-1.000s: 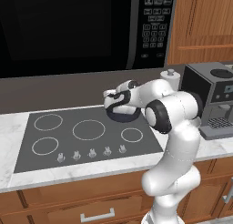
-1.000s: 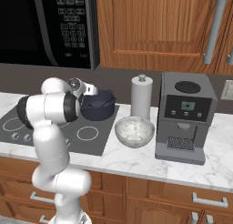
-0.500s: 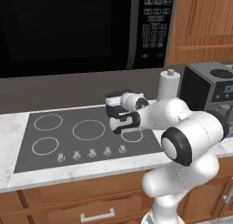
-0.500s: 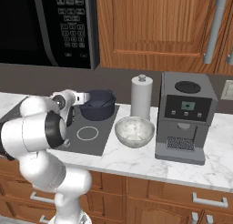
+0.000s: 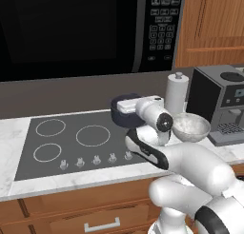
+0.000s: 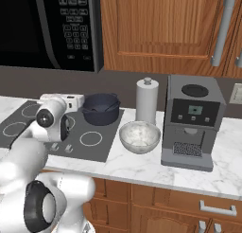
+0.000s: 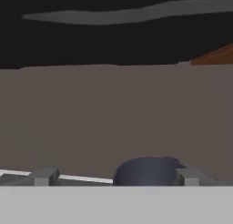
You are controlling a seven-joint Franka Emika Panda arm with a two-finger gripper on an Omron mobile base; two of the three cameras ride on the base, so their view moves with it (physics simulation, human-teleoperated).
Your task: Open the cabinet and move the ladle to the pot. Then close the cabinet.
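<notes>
The cabinet (image 6: 160, 31) of warm brown wood hangs on the far wall to the right of the microwave (image 5: 90, 31). Its doors are shut, and a long vertical grey bar handle (image 6: 222, 32) stands at the right of the near door. The black microwave sits above the cooktop, keypad on its right side.

The marble counter (image 6: 142, 165) runs along the near edge of the scene, with brown drawers below it. A dark grey cooktop (image 5: 76, 142) with five ring burners and a row of knobs along its near edge is set into the counter on the left.

The grey coffee machine (image 6: 189, 120) stands on the counter at the right. Just to its left, toward the wall, is a white paper towel roll (image 6: 147, 100), upright. A pale bowl (image 6: 139, 136) sits on the counter nearer than the roll, just beside the right edge of the cooktop.

The pot (image 6: 100, 109), dark blue-black and round, rests on the far right burner of the cooktop. What it holds cannot be told from these views.

The white arm is folded low over the cooktop, its hand level with the pot and just to the pot's left. The gripper (image 7: 116, 176) faces the back wall; its two fingertips (image 7: 43, 175) stand wide apart and hold nothing. In the hand view the pot's rounded rim shows low between them, nearer the right tip.
</notes>
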